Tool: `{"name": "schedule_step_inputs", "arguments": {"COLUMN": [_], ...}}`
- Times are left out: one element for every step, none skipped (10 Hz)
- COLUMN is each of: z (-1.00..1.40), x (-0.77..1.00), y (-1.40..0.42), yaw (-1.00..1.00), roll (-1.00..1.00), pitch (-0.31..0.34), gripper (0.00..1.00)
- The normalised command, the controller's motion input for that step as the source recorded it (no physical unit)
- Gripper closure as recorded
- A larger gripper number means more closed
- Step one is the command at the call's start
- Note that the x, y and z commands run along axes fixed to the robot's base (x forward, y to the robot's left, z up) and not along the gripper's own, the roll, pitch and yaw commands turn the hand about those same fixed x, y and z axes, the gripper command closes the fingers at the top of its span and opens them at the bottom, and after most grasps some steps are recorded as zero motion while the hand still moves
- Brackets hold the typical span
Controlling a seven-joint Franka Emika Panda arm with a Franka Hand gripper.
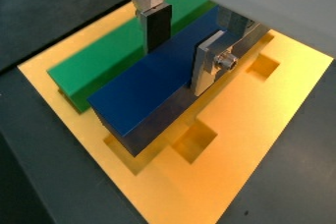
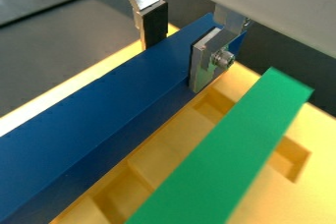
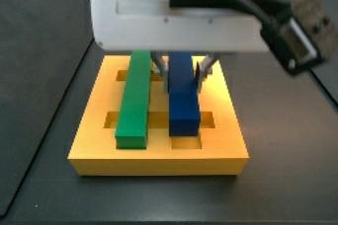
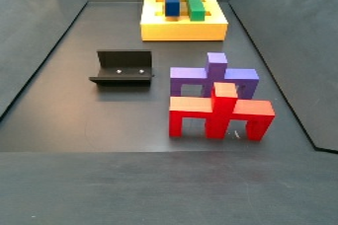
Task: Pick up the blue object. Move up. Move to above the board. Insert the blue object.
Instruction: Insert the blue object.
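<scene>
I'm on the insert step: my gripper [image 1: 182,43] is clamped on the long dark-blue bar [image 1: 151,92], low over the big yellow grooved board [image 1: 256,135] beside the green bar [image 1: 121,50]. Next, I reckon: press down, let go.

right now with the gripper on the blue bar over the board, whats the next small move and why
Probably keep the gripper shut and push straight down to seat the bar. In both wrist views the fingers straddle the blue object, which appears to be held above the board beside the green bar. In a side view it looks not yet seated, though the exact gap is unclear.
</scene>
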Motion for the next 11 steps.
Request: {"name": "schedule_step_inputs", "arguments": {"z": [-0.36, -0.27, -0.26, -0.28, -0.37, -0.35, -0.34, -0.35, -0.32, -0.32, -0.28], "x": [0.06, 0.00, 0.00, 0.06, 0.17, 0.23, 0.26, 0.12, 0.05, 0.16, 0.26], "y": [-0.13, -0.03, 0.00, -0.15, -0.13, -0.15, -0.12, -0.03, 0.00, 0.01, 0.14], "yaw": [0.00, 0.00, -0.04, 0.02, 0.07, 0.00, -0.08, -0.06, 0.00, 0.00, -0.03], "roll": [0.16, 0.11, 0.04, 0.04, 0.08, 0.05, 0.05, 0.06, 0.06, 0.15, 0.16], "pitch": [0.000, 0.000, 0.000, 0.000, 0.000, 0.013, 0.046, 0.021, 0.016, 0.060, 0.113], "gripper": [1.00, 1.00, 1.00, 1.00, 1.00, 1.00, 1.00, 1.00, 1.00, 1.00, 1.00]}}
